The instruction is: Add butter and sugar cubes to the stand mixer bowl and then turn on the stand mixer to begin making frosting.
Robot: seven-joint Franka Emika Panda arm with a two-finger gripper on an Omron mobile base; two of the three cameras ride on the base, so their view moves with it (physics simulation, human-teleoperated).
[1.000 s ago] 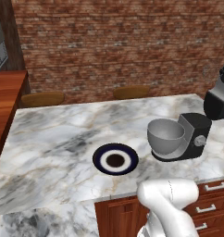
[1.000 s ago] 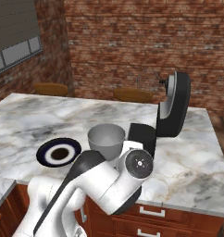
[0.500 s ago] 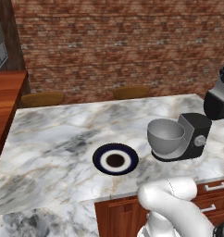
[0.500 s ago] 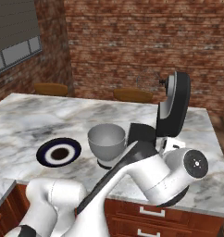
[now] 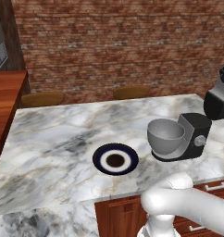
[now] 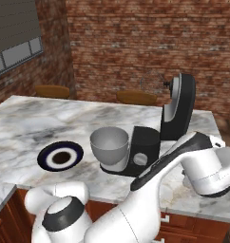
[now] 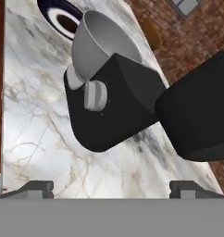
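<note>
Marble counter (image 5: 58, 143), white with grey veining, runs across the kitchen in front of a red brick wall (image 5: 123, 41), with wooden cabinet fronts (image 5: 118, 217) under its near edge. On it stands the stand mixer (image 6: 150, 142), black and boxy, its rounded head (image 6: 179, 107) tilted up and back. A small silver side knob (image 7: 95, 96) sits on the mixer's base, facing the near edge of the counter. The stand mixer bowl (image 6: 109, 144), deep, round and grey metal, rests on the mixer's foot on the side toward the plate; its inside looks bare. Near the bowl, a little apart from it, lies a flat plate (image 5: 115, 159) with a dark blue rim, a white ring and a dark centre.

Behind the counter, two round wooden stool seats (image 5: 42, 98) show against the brick. From the hand view, the gripper (image 7: 111, 189) has its two dark fingertips (image 7: 37, 188) spread wide with nothing between them, held over the counter's right end and pointed at the mixer's base and knob. The white arm (image 6: 183, 166) reaches across in front of the mixer in the right base view.
</note>
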